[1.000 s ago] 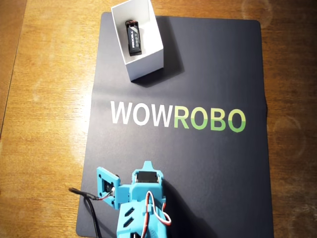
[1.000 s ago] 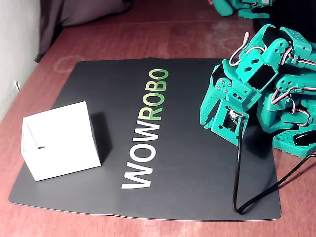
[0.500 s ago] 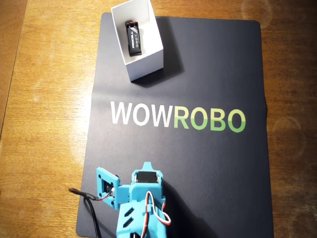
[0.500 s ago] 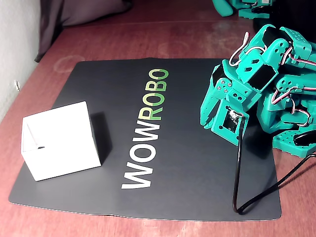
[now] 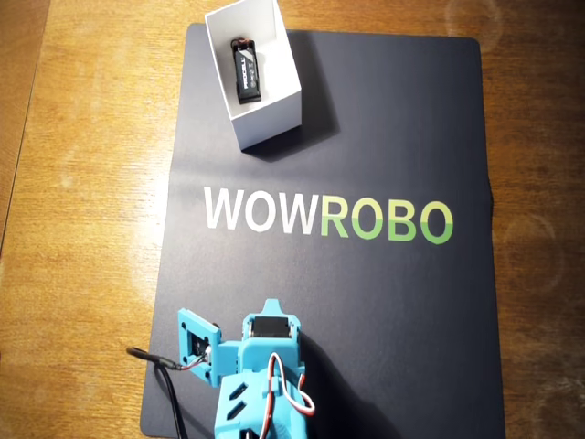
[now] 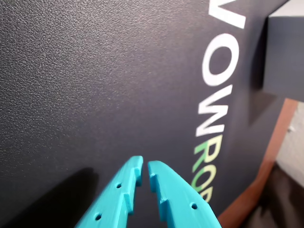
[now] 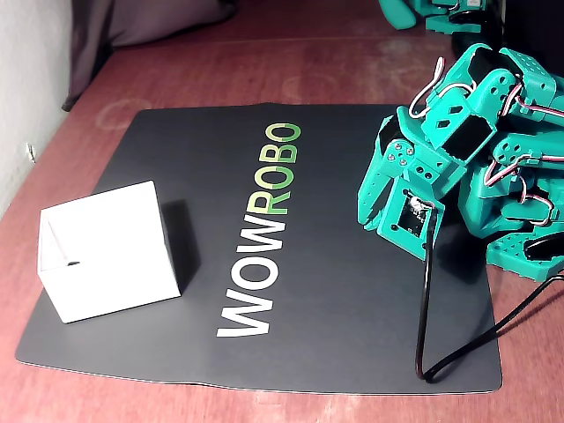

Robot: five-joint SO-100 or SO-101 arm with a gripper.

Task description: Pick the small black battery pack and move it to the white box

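The wooden desk [image 5: 82, 229] carries everything, and most of it is covered by a dark mat [image 5: 384, 320] printed with the word WOWROBO [image 5: 327, 216] in white and green letters. The turquoise arm [image 7: 467, 132] sits folded low at one short end of that mat, and in the fixed view a black cable [image 7: 423, 308] drops from it and loops across the mat's corner. At the opposite end, well apart from the pincer [image 6: 144, 172] and beyond the printed word as the overhead view shows it, stands the white box [image 5: 268, 114], upright and open at the top; in the wrist view only one shaded wall of it shows at the upper right edge. The pincer hangs just above bare mat, its tips aimed at the dark surface, with its two fingers [image 6: 124, 183] drawn almost together so that only a thin slit is left between them and nothing lies in that slit. The small black battery pack [image 5: 248, 70] lies flat on the floor of the white box, lengthwise along it, far from the pincer and untouched by it, with its white lettering facing up and its short wires at the end farther from the arm.
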